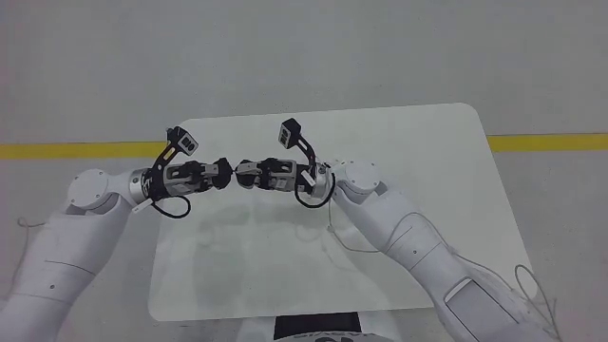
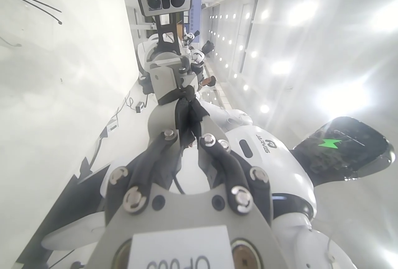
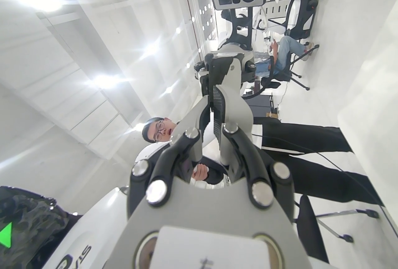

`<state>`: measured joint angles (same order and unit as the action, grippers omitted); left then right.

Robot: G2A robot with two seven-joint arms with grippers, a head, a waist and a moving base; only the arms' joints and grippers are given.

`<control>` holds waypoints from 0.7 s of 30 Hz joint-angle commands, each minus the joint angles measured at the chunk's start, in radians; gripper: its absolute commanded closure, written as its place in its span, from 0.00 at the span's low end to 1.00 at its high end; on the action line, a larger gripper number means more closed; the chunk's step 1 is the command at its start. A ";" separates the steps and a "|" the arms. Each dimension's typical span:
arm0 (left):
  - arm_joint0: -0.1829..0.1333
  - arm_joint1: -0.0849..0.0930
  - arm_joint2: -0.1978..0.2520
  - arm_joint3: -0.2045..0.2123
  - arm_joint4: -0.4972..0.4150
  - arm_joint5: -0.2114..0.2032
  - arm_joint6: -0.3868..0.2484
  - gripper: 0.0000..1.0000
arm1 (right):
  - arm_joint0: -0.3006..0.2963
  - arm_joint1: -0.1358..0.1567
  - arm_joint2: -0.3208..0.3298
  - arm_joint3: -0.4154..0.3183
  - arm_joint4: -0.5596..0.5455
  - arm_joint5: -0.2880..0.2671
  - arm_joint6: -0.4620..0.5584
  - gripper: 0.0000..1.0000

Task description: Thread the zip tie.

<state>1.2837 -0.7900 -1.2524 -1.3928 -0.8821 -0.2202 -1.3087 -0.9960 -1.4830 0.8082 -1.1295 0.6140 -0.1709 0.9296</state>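
Over the back left part of the white table (image 1: 408, 142) my two grippers meet tip to tip. The left gripper (image 1: 221, 171) comes from the left, the right gripper (image 1: 246, 172) from the right. A thin dark zip tie (image 1: 234, 170) bridges the small gap between them, and each gripper looks shut on one end of it. In the left wrist view the left gripper (image 2: 186, 130) has its black-wrapped fingertips (image 2: 182, 115) pressed together, facing the right gripper (image 2: 174, 87). In the right wrist view the right gripper (image 3: 214, 118) is closed, with the left gripper (image 3: 224, 71) just beyond. The tie itself is hidden in both wrist views.
Thin dark strands (image 2: 34, 1) lie on the table surface away from the grippers. A yellow floor line (image 1: 66, 149) runs behind the table. A seated person (image 3: 279, 146) is in the room behind the left arm, touching nothing.
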 commanded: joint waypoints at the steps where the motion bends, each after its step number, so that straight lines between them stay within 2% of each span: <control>1: 0.002 0.000 -0.005 -0.001 0.000 0.000 -0.003 1.00 | -0.005 0.004 0.015 -0.004 -0.005 -0.004 -0.010 0.00; 9: 0.021 0.002 -0.029 0.006 -0.004 0.007 -0.004 1.00 | -0.041 0.034 0.091 -0.055 -0.099 -0.004 -0.064 0.00; 18: 0.023 0.000 -0.031 0.004 -0.012 0.004 -0.004 1.00 | -0.041 0.034 0.091 -0.055 -0.099 -0.004 -0.064 0.00; 19: 0.026 -0.001 -0.028 0.004 -0.017 0.006 0.014 1.00 | -0.041 0.034 0.091 -0.055 -0.099 -0.004 -0.064 0.00; 20: 0.030 -0.004 -0.023 0.004 -0.009 -0.009 0.036 1.00 | -0.041 0.034 0.091 -0.055 -0.099 -0.004 -0.064 0.00; 21: 0.031 -0.005 -0.021 0.010 0.022 -0.055 0.045 1.00 | -0.041 0.034 0.091 -0.055 -0.099 -0.004 -0.064 0.00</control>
<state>1.3123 -0.7935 -1.2766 -1.3882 -0.8941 -0.2267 -1.2881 -1.0366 -1.4489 0.8991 -1.1843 0.5146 -0.1750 0.8656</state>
